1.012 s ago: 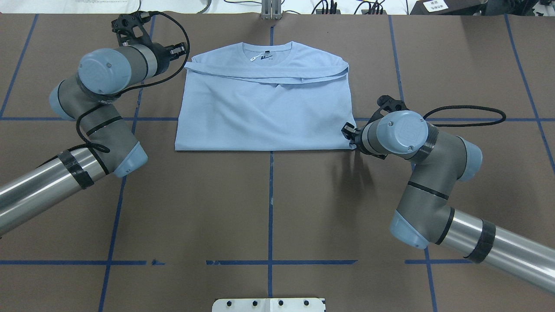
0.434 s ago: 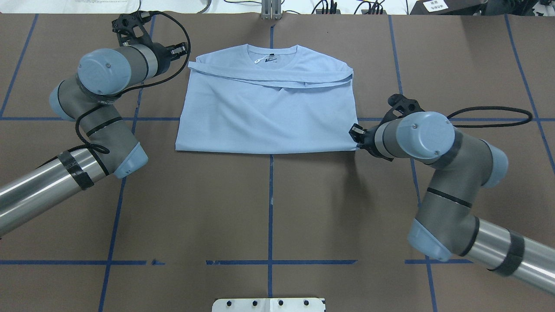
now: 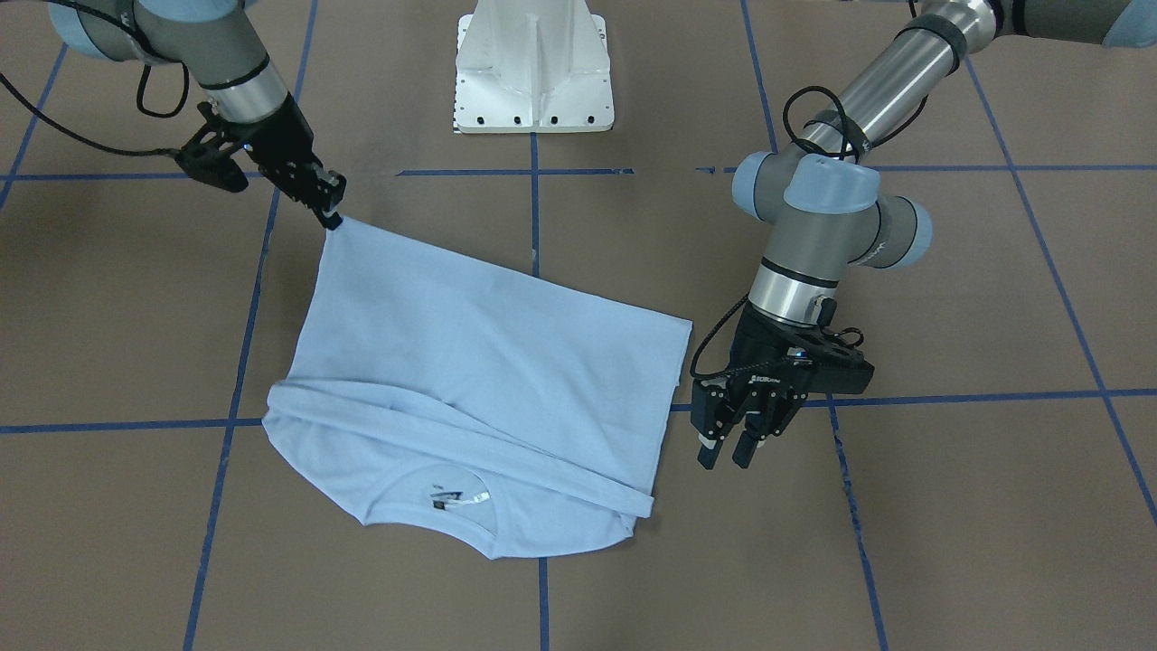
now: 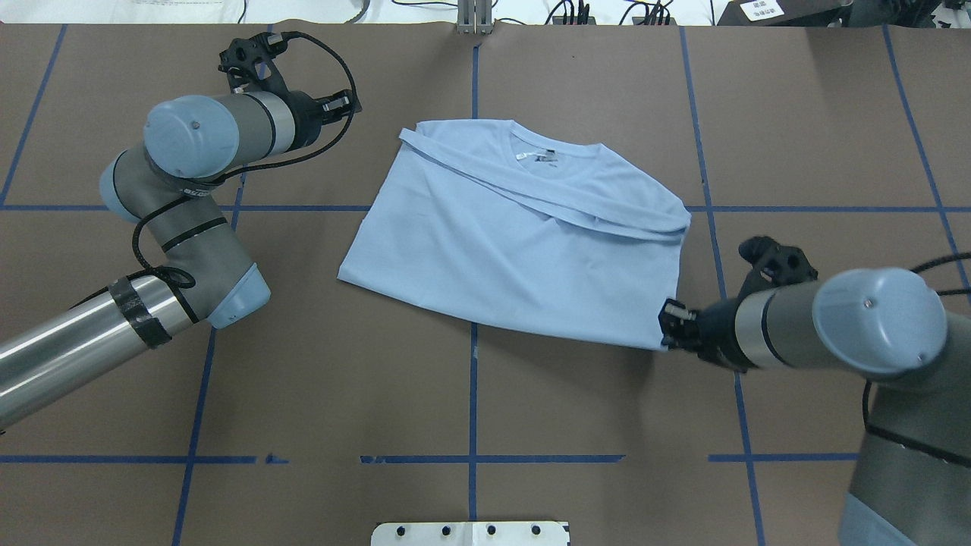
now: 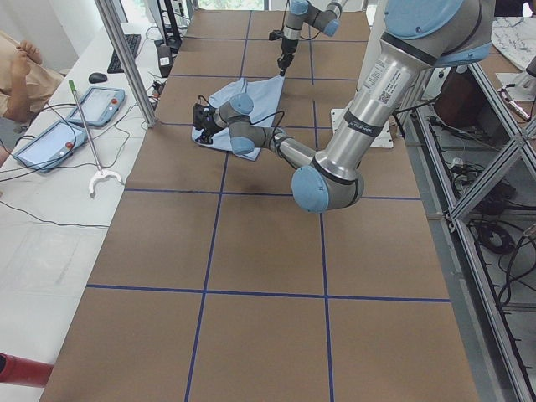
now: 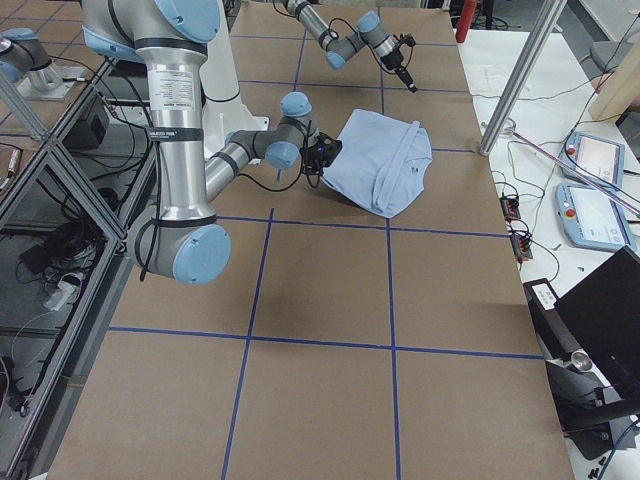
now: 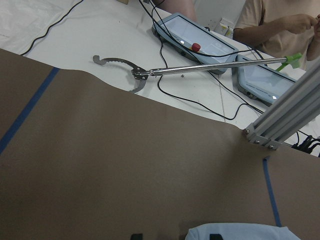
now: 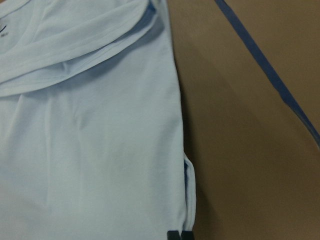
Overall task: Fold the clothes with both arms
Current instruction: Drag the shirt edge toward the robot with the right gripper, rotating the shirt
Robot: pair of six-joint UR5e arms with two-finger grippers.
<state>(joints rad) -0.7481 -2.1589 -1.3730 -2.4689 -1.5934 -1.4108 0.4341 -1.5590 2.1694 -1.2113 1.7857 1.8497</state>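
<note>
Right gripper [image 3: 331,213]: closed on a hem corner of the T-shirt [image 4: 516,250], at the cloth's 4 o'clock in the overhead view; only a small pinch of fabric sat between its fingertips
Left gripper [image 3: 729,449]: jaws apart and empty, poised just beside the shirt's shoulder edge, at the cloth's 10 o'clock overhead
T-shirt: near the middle of the table [image 4: 531,402], its held hem corner lifted off the top, skewed to the blue grid lines, collar toward 12 o'clock and hem toward 6 o'clock; the sleeves [image 4: 576,212] were folded across the chest as a narrow band
Risk, grip: the thin corner hold could slip free if the right arm pulled hard
Risk, shape: with one corner held and the other gripper empty, any pull would likely skew the shirt more, wrinkle the body, or drag the folded sleeves open
Risk, left side: a low approach by the left gripper could push the edge into a bunch instead of catching it
Hidden: the right wrist blocked the pinch point overhead; its own camera was blurred and cut the fingertips at 6 o'clock
Hard to read: the neck label [image 4: 548,156] was too small; the left wrist camera showed only a sliver of shirt at 6 o'clock
</note>
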